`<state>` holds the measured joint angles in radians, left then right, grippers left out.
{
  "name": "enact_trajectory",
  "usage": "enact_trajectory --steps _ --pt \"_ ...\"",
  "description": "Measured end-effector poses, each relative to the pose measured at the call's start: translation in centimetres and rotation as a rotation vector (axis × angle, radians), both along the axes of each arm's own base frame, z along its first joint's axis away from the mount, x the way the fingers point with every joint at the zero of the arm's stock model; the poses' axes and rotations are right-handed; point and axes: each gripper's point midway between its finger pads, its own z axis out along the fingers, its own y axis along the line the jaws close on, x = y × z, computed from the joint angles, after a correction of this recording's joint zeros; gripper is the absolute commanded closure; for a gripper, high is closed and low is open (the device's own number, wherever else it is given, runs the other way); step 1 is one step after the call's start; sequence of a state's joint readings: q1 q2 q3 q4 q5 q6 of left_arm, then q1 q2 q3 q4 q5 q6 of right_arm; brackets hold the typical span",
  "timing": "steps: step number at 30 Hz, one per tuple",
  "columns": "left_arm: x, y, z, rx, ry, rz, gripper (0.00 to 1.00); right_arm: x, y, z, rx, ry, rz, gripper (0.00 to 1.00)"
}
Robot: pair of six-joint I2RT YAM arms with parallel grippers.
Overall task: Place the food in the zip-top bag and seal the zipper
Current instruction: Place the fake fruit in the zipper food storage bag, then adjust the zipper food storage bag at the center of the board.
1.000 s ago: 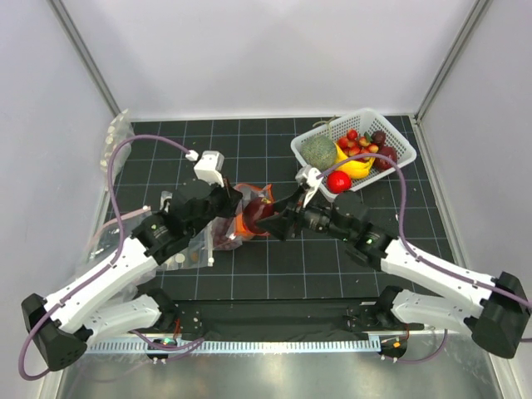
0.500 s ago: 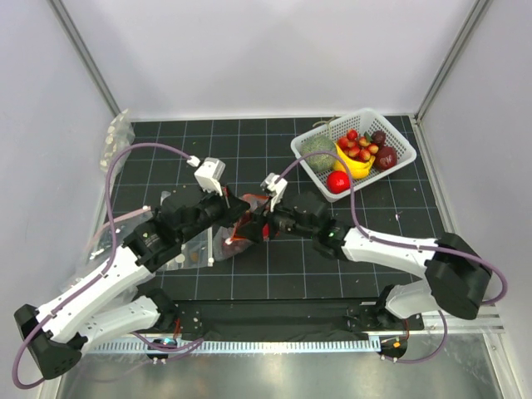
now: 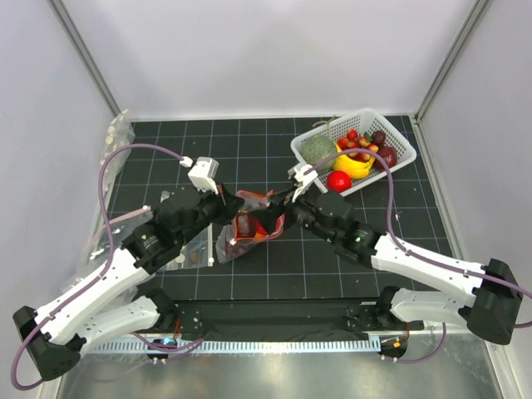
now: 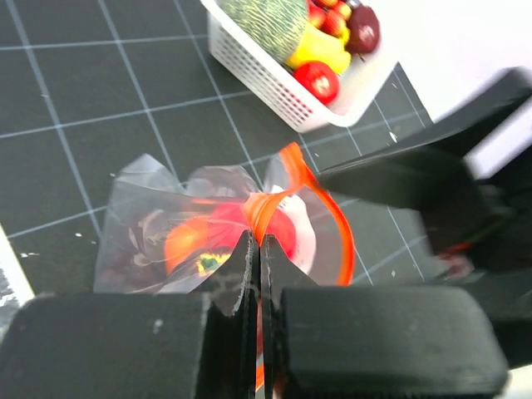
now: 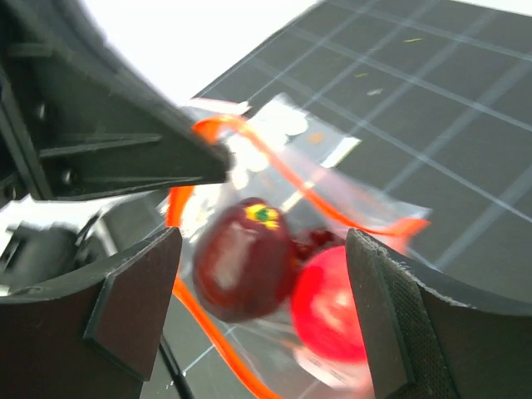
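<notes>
Right claw [image 5: 262, 249] has spread wider; left claw [image 4: 256, 249] pinches the zipper [image 4: 320, 195].

Left tool [image 4: 256, 243] at zip-top bag [image 4: 137, 220] mouth

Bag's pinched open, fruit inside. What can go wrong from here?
1. Left gripper is shut on one spot of the zipper; a slip would likely collapse the zip-top bag's mouth.
2. Right gripper stands open at that mouth; withdrawing may snag the strip.
3. Dark red fruit and red ball sit near the opening; they could roll out.
</notes>
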<state>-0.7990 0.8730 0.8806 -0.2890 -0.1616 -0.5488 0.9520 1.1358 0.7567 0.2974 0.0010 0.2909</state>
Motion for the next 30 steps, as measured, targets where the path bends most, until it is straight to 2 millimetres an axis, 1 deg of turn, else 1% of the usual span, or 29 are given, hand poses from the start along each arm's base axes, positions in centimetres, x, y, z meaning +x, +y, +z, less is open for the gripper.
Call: enact_trajectory --steps 3,6,8,11,13,14,15,17,18,19,20,21,23,24,25,27,28,30 --pt "0.4 0.5 0.1 0.004 -0.009 0.034 1.0 1.2 -1.6 1.3 -0.028 0.015 -0.111 0.21" --pt "0.6 0.8 0.1 0.009 -0.014 0.056 1.0 2.3 -3.0 1.5 -0.079 0.041 -0.209 0.25" --pt "0.7 1.0 0.1 0.012 -0.016 0.064 1.0 2.8 -3.6 1.1 -0.127 0.065 -0.253 0.29" --pt "0.9 1.2 0.2 0.015 -0.019 0.08 1.0 3.2 -3.4 -0.1 -0.191 0.107 -0.268 0.3" --pt "0.9 1.4 0.2 0.017 -0.023 0.09 1.0 3.4 -3.1 -1.2 -0.235 0.135 -0.269 0.31" --pt "0.9 1.6 0.3 0.017 -0.024 0.095 1.0 3.5 -3.0 -2.2 -0.268 0.153 -0.272 0.32" --pt "0.9 1.6 0.3 0.016 -0.026 0.096 1.0 3.7 -2.9 -2.9 -0.297 0.167 -0.276 0.34" --pt "0.9 1.7 0.4 0.015 -0.027 0.096 1.0 4.0 -2.7 -4.5 -0.352 0.194 -0.286 0.43" --pt "0.8 1.7 0.4 0.015 -0.027 0.096 1.0 4.1 -2.8 -5.2 -0.376 0.205 -0.292 0.58" --pt "0.8 1.7 0.4 0.015 -0.026 0.095 1.0 4.2 -2.9 -5.6 -0.395 0.208 -0.295 0.67" --pt "0.8 1.7 0.3 0.016 -0.025 0.094 1.0 4.1 -3.1 -6.1 -0.412 0.217 -0.301 0.74" --pt "0.8 1.6 0.3 0.016 -0.024 0.092 0.99 4.1 -3.4 -6.4 -0.424 0.224 -0.308 0.9" --pt "0.7 1.4 0.2 0.015 -0.019 0.076 0.95 4.1 -3.8 -6.2 -0.43 0.224 -0.324 0.99" --pt "0.6 1.1 0.0 0.019 -0.013 0.067 0.92 4.1 -4.2 -6.0 -0.43 0.221 -0.338 0.99" --pt "0.6 0.8 -0.1 0.021 -0.008 0.051 0.82 4.1 -4.7 -5.7 -0.429 0.216 -0.354 0.99" --pt "0.6 0.0 -0.5 0.03 0.008 0.022 0.73 4.1 -5.6 -4.4 -0.408 0.195 -0.385 0.99" --pt "0.7 -0.6 -0.8 0.035 0.021 0.002 0.65 4.1 -6.1 -3.5 -0.389 0.18 -0.404 0.99" --pt "0.7 -1.6 -1.2 0.045 0.042 -0.035 0.56 4.0 -7.3 -1.6 -0.345 0.15 -0.44 0.99"
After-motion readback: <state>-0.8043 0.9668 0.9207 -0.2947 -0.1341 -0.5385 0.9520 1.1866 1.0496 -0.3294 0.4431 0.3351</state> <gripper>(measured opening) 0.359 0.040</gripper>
